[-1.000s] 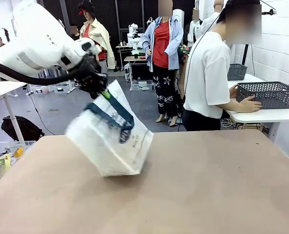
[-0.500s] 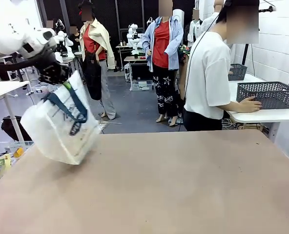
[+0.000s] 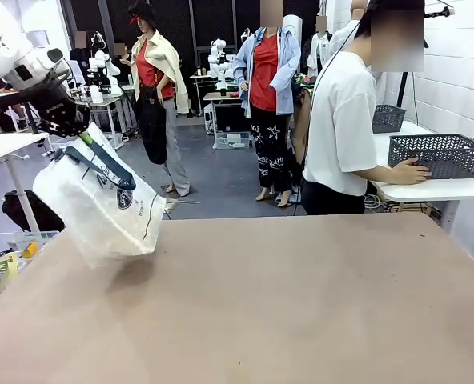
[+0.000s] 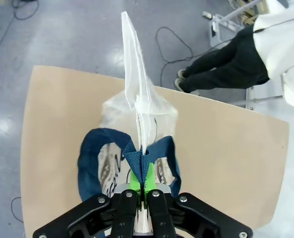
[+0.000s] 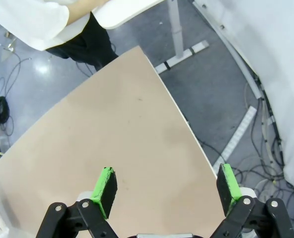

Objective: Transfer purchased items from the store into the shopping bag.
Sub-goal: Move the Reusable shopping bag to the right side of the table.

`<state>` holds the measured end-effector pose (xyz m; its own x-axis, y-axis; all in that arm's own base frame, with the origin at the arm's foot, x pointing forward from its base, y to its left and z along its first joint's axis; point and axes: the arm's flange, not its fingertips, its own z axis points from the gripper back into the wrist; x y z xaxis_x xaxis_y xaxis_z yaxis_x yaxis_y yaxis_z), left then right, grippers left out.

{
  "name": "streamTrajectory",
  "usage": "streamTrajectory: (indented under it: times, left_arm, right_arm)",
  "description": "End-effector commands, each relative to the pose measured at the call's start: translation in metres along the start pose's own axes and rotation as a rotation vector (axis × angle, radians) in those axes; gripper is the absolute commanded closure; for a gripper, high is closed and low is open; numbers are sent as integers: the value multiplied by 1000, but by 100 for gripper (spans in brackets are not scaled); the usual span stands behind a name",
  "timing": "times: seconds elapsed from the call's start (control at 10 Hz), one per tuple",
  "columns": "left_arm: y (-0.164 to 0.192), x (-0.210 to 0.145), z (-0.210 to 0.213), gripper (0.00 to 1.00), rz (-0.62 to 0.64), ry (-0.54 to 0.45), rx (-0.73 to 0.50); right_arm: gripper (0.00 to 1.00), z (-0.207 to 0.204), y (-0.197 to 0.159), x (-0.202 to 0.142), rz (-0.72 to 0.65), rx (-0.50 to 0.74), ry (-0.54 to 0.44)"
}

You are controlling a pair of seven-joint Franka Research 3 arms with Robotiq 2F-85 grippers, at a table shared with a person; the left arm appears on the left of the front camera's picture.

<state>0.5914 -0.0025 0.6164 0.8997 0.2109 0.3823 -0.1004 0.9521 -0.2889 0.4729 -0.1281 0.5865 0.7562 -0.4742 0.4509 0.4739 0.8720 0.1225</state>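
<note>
The translucent white shopping bag [image 3: 101, 200] with dark blue strap handles hangs tilted in the air over the table's far left corner. My left gripper [image 3: 83, 138] is shut on its top edge and handles; in the left wrist view the green pads [image 4: 142, 178] pinch the blue strap, with the bag [image 4: 137, 119] dangling below. The dark grey lattice basket [image 3: 447, 154] stands on a white side table at the far right, with the person's hand [image 3: 413, 171] on it. My right gripper [image 5: 166, 188] is open high above the table's right corner. The purchased items are hidden.
A person in a white shirt [image 3: 339, 120] stands at the far side, turned toward the side table [image 3: 437, 190]. A second grey basket [image 3: 387, 118] sits behind. A clear bin with packets [image 3: 1, 256] rests on the floor at the left. The brown tabletop [image 3: 285, 304] is bare.
My left gripper has swung the shopping bag from above the table's middle-left out to the far left. The person and the basket have stayed put.
</note>
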Motion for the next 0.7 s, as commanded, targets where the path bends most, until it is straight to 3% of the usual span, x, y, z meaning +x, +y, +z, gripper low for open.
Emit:
streamTrajectory:
  times: [0.0, 0.6]
  left_arm:
    - [12, 10, 15, 100, 43, -4, 26]
    - [45, 13, 11, 100, 45, 17, 78]
  right_arm:
    - [0, 1, 1, 1, 16, -24, 6]
    - [0, 1, 1, 1, 16, -24, 6]
